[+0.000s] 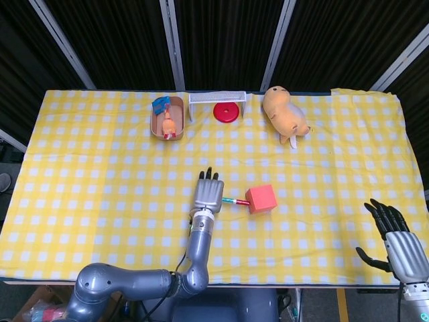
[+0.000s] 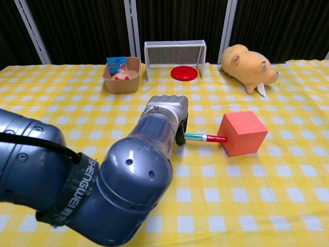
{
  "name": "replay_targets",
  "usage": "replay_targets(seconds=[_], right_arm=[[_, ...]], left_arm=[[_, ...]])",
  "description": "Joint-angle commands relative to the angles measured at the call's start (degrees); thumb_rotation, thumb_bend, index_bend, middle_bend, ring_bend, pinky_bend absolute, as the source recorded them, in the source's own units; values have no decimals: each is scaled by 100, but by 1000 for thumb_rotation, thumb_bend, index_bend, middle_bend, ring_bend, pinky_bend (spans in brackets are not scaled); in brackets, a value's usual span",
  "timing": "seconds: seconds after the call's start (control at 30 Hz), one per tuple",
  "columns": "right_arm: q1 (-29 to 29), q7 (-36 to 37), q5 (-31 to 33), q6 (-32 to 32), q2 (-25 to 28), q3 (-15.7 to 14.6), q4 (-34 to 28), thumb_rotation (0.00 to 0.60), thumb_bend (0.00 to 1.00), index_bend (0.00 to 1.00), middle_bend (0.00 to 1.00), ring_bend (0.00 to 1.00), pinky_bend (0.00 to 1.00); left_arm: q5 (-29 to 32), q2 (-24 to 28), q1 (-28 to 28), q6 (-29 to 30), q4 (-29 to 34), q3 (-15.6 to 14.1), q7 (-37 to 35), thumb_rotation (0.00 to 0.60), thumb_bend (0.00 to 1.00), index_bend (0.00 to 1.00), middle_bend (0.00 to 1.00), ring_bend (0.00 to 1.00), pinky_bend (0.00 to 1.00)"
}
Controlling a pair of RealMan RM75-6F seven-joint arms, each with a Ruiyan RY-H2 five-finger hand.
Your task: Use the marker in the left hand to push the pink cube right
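The pink cube (image 1: 261, 198) (image 2: 242, 133) sits on the yellow checked cloth right of centre, turned slightly askew. My left hand (image 1: 208, 194) (image 2: 167, 112) grips a marker (image 1: 234, 201) (image 2: 204, 137) that points right. Its red tip touches the cube's left face. The big grey forearm fills the lower left of the chest view. My right hand (image 1: 395, 238) hovers open at the table's near right corner, far from the cube, and shows only in the head view.
At the back stand a brown tray (image 1: 158, 125) (image 2: 109, 82) with small toys, a white mini goal (image 1: 216, 98) (image 2: 175, 47) with a red disc (image 1: 226, 113) (image 2: 184, 73), and an orange plush animal (image 1: 286, 114) (image 2: 249, 67). Open cloth lies right of the cube.
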State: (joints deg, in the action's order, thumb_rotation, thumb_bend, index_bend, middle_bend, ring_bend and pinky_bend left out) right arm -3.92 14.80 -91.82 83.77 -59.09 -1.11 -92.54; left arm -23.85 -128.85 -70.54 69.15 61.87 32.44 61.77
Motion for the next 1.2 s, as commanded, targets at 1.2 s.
replay_targets(seconds=[1.2], right_arm=[[-5, -195, 30, -36, -40, 14, -36, 600, 320, 0, 0, 0, 0]], left_arm=[[-912, 3350, 2733, 412, 3076, -1945, -987, 600, 466, 635, 176, 36, 119]])
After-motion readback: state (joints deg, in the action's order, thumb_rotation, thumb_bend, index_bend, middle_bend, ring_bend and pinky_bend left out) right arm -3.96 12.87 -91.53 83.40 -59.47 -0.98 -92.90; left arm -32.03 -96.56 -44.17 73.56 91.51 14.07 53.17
